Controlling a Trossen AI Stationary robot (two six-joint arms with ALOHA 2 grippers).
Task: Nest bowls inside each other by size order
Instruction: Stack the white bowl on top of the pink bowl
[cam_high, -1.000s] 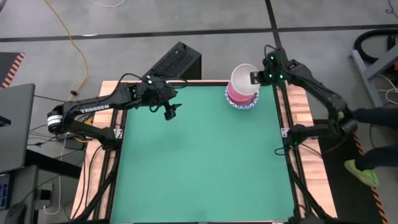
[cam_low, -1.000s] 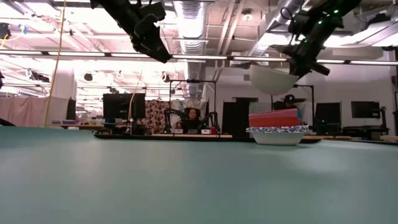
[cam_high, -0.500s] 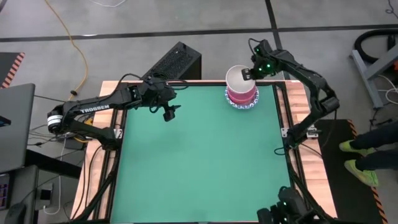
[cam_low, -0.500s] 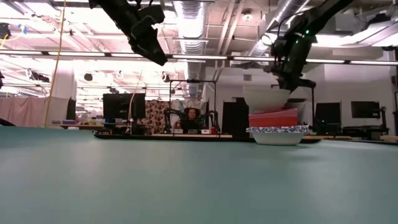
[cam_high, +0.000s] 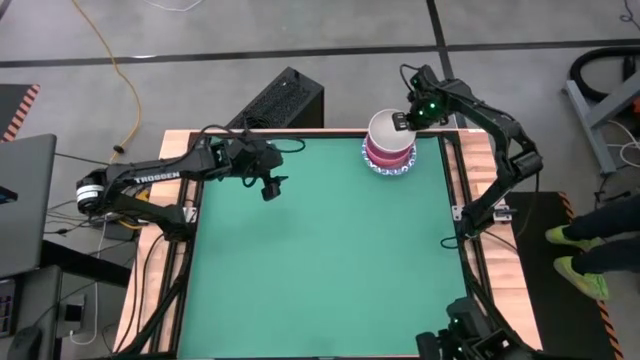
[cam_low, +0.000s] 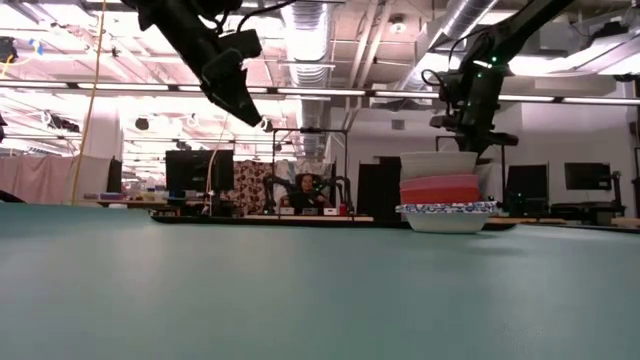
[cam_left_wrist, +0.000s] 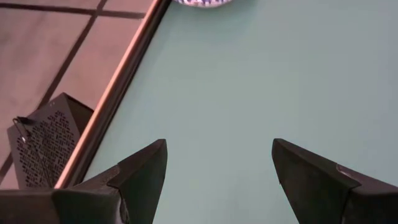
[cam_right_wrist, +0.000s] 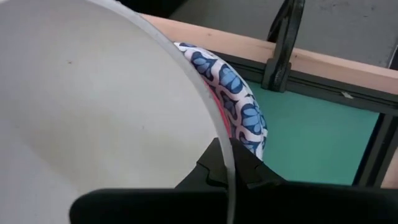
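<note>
Where the green table (cam_high: 320, 270) meets its far right corner, a stack of bowls (cam_high: 389, 148), nested one inside another: at the bottom a white bowl with a blue patterned rim (cam_low: 446, 216), resting on the mat; inside it a red bowl (cam_low: 441, 196), then a pink bowl (cam_low: 440, 182), and on top a plain off-white bowl (cam_low: 438, 162), seated in the pink one with its rim showing level from table height. From above, only the off-white interior (cam_high: 387, 130), a pink ring and a blue-patterned edge visible. Right gripper (cam_high: 404, 121) at the far right edge of that top bowl, clenched on its rim: in the right wrist view, two dark fingers (cam_right_wrist: 249, 171) pinching the thin off-white wall (cam_right_wrist: 93, 112), one inside and one outside, with the blue floral rim (cam_right_wrist: 239, 109) of the bottom bowl just beyond. Left gripper (cam_high: 270, 187) hanging above the far left part of the mat, well apart from the stack, released and holding nothing: in the left wrist view, two dark fingers (cam_left_wrist: 143, 171) spread wide over bare green surface, with a sliver of blue-patterned rim (cam_left_wrist: 202, 2) far off. Beyond the table edge, a black perforated box (cam_high: 283, 98) on the floor.
</note>
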